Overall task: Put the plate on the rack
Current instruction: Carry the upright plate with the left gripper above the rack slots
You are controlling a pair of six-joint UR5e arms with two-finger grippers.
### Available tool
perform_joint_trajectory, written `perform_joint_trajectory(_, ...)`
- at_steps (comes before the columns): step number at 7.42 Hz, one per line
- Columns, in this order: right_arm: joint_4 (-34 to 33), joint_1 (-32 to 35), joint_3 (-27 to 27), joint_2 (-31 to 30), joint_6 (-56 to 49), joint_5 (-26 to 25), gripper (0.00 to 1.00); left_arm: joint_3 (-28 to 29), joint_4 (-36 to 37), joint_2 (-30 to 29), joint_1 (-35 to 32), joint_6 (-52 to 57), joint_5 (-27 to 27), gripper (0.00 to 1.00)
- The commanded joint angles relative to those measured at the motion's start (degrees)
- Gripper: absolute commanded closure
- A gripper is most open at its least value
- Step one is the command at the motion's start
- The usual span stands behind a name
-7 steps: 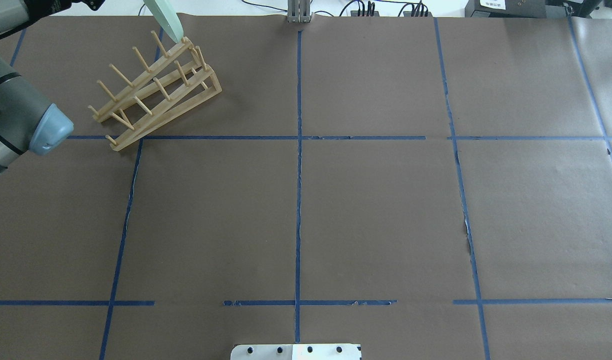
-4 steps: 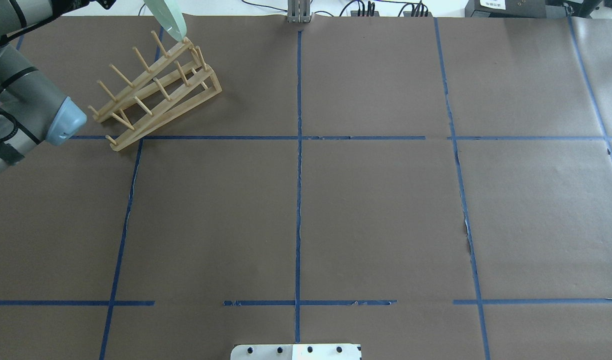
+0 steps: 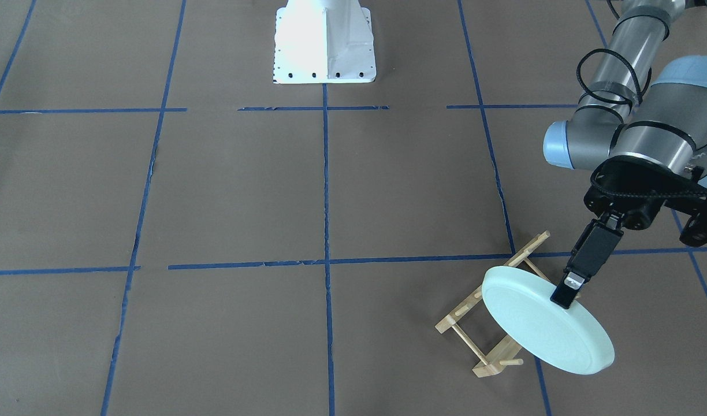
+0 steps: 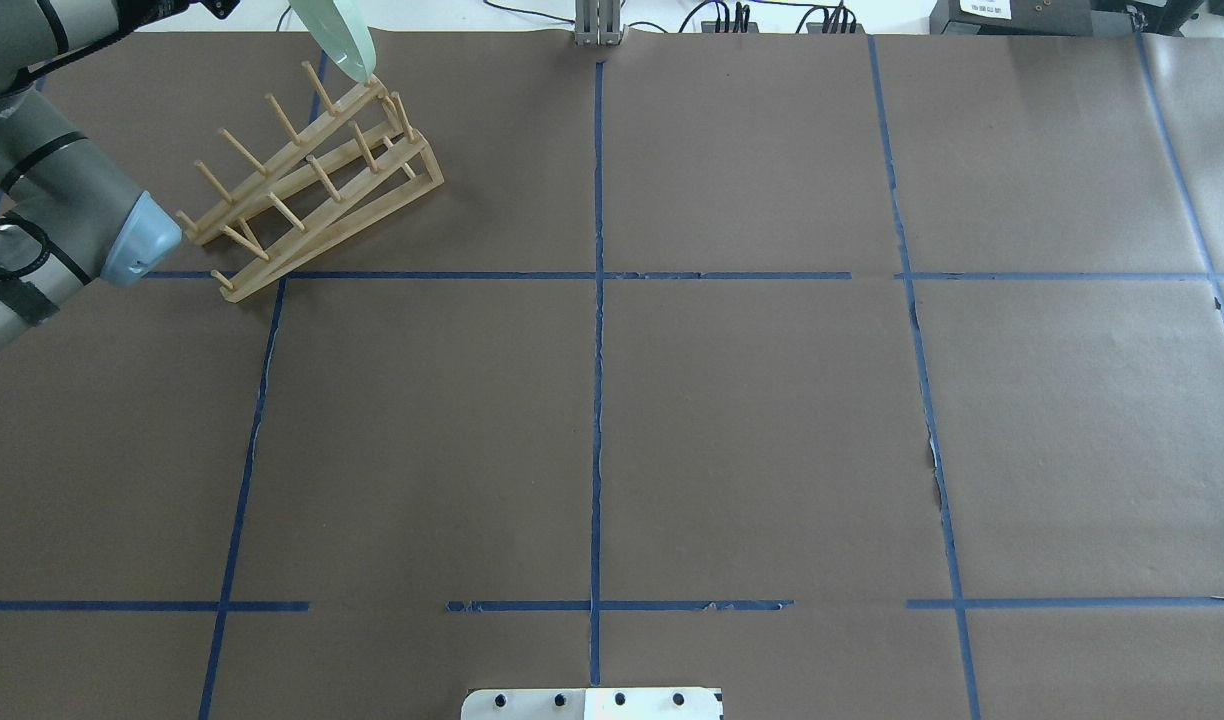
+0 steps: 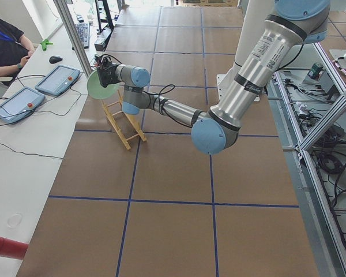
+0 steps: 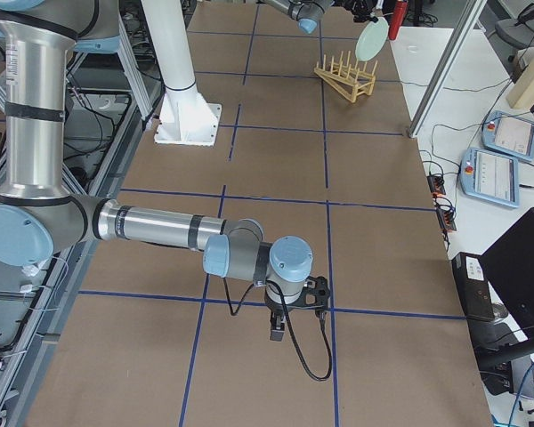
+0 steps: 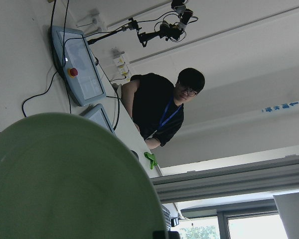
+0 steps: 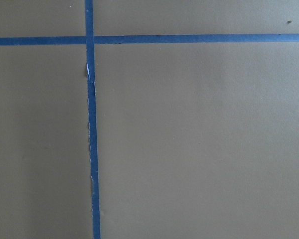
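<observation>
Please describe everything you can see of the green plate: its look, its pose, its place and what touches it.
The plate is round, pale mint green and glossy, with a raised rim and faint concentric rings. Nothing lies on it. The left gripper grips its rim and holds it tilted on edge above the end of the rack farthest from the robot. It is not yet seated in the rack. Whether its lower edge touches the wood, I cannot tell.

Tilted plate (image 4: 338,40), edge-on, lower rim by the far end of the rack (image 4: 312,180).
</observation>
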Motion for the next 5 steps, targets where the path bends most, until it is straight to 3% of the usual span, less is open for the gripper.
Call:
perform_joint_trajectory(1, 0.00, -0.05, 0.00, 0.00, 0.03, 0.00, 0.00, 1.23, -2.59, 0.08, 0.81, 2.35, -0.01, 1.00)
perform_joint_trajectory(5, 0.00, 0.04, 0.00, 0.00, 0.03, 0.00, 0.00, 1.85, -2.69, 0.26, 2.04, 4.11, -0.01, 1.00)
